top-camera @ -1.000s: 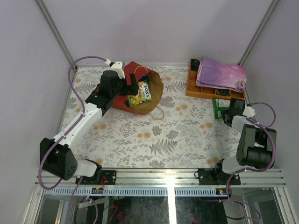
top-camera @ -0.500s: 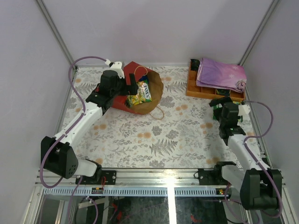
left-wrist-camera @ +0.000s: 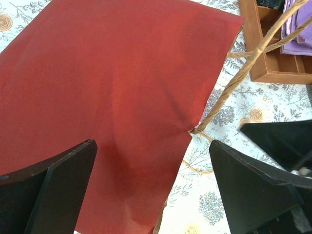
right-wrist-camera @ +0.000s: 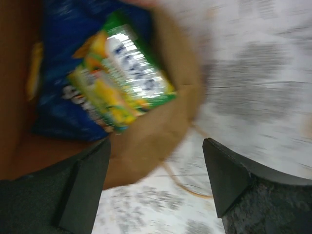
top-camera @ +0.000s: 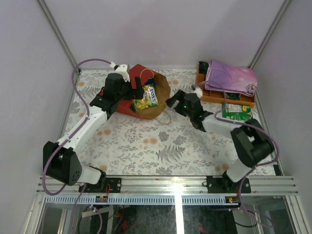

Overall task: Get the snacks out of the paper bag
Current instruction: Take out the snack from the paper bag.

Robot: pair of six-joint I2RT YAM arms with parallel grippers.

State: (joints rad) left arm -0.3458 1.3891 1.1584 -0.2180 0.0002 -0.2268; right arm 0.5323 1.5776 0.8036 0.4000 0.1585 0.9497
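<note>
The paper bag (top-camera: 163,87) lies on its side at the back left, red outside, brown inside, its mouth facing right. A green-yellow Fox's pack (top-camera: 148,97) and a blue chip bag (top-camera: 148,83) show inside it. My left gripper (top-camera: 138,91) is open over the bag's upper red wall (left-wrist-camera: 112,83), with the paper's edge between the jaws (left-wrist-camera: 152,146). My right gripper (top-camera: 171,102) is open and empty just outside the mouth. The blurred right wrist view (right-wrist-camera: 156,144) faces the brown rim (right-wrist-camera: 161,122), the Fox's pack (right-wrist-camera: 122,83) and the blue bag (right-wrist-camera: 58,112).
A green packet (top-camera: 236,109) lies on the table at the right. Behind it an orange wooden tray (top-camera: 204,92) holds a folded purple cloth (top-camera: 229,78). The bag's string handle (left-wrist-camera: 229,87) loops over the floral tablecloth. Frame posts stand at the back corners.
My right arm has swung from the right side, beside the green packet, leftward to the bag's mouth. The green packet stays on the table. My left arm has not moved.
</note>
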